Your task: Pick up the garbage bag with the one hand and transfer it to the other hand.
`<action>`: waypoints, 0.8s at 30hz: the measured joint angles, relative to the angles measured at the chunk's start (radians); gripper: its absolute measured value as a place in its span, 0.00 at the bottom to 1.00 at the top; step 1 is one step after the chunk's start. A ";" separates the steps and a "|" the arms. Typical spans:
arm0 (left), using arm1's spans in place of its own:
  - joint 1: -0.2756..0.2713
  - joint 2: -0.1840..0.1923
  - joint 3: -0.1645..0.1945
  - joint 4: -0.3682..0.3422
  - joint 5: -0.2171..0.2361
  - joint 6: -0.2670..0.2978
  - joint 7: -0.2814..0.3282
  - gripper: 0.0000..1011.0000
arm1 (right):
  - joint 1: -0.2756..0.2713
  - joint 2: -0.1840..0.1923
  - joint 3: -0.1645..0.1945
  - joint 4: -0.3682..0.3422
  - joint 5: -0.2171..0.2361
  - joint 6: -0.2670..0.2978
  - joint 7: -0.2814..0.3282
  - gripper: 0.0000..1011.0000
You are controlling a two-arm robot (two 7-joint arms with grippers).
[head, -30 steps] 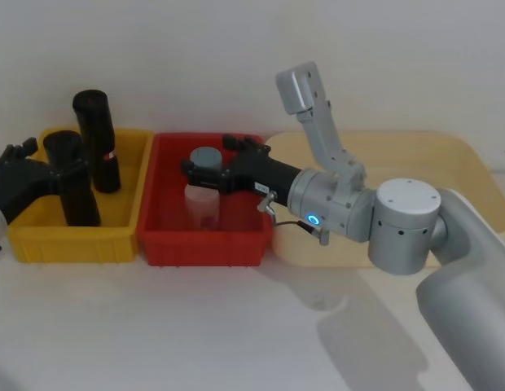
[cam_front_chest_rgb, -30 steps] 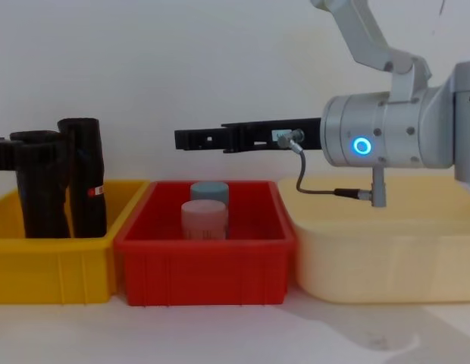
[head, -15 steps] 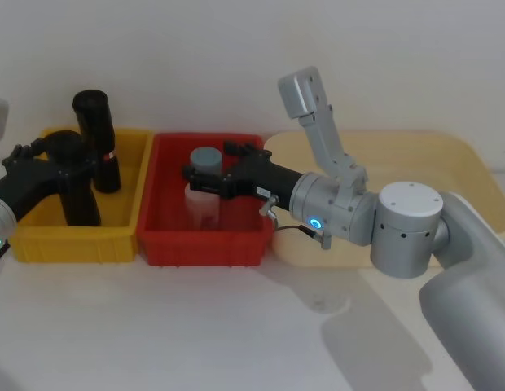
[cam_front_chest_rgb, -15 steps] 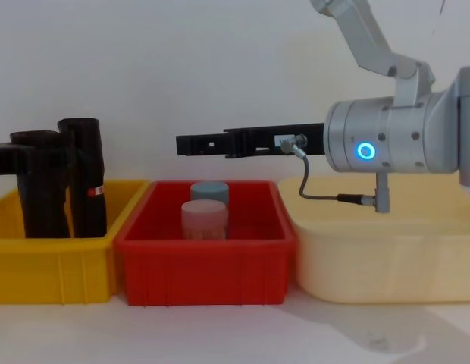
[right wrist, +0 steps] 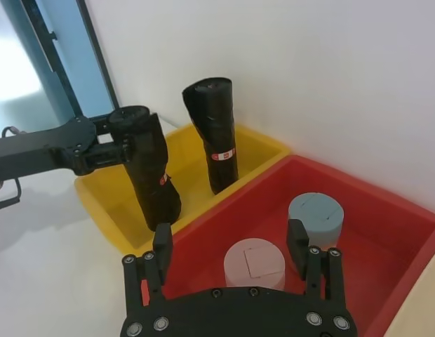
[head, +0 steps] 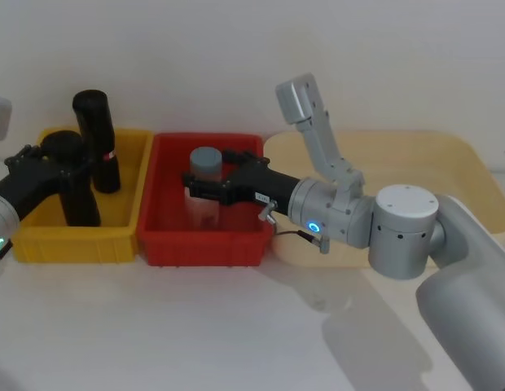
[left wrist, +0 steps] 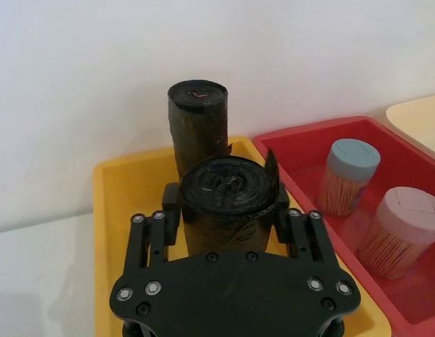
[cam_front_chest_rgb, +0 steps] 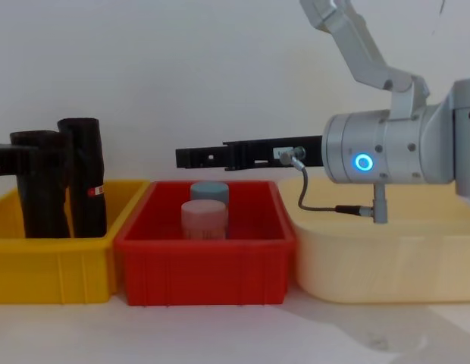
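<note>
The garbage bag [head: 76,186], a wrinkled black roll, stands upright in the yellow bin [head: 73,244]. My left gripper [head: 63,160] reaches in from the left edge and is closing on the garbage bag near its top; the left wrist view has a finger at each side of the bag [left wrist: 228,189]. My right gripper [head: 212,171], on the arm with the blue ring, hovers open over the red bin [head: 204,244], pointing left. It holds nothing and is well apart from the bag.
A second black roll [head: 98,138] with a red-and-white label stands behind the bag in the same bin. In the red bin stand a grey-lidded jar [head: 207,159] and a pinkish jar [head: 202,205]. A cream tray [head: 399,151] sits at the right.
My left gripper has shifted slightly right and begun to close around the bag's top. My right gripper has sunk a little over the red bin. The bag still stands in the bin.
</note>
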 joint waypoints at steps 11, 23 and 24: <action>-0.003 -0.002 0.001 0.003 0.002 -0.001 -0.001 0.55 | 0.040 -0.015 -0.016 0.088 0.010 -0.012 0.026 0.99; -0.004 -0.003 0.002 0.005 0.002 -0.002 0.000 0.54 | 0.106 -0.042 -0.042 0.213 0.008 -0.034 0.063 0.99; -0.004 -0.003 0.002 0.005 0.002 -0.002 -0.001 0.54 | 0.109 -0.043 -0.044 0.219 0.006 -0.035 0.066 0.99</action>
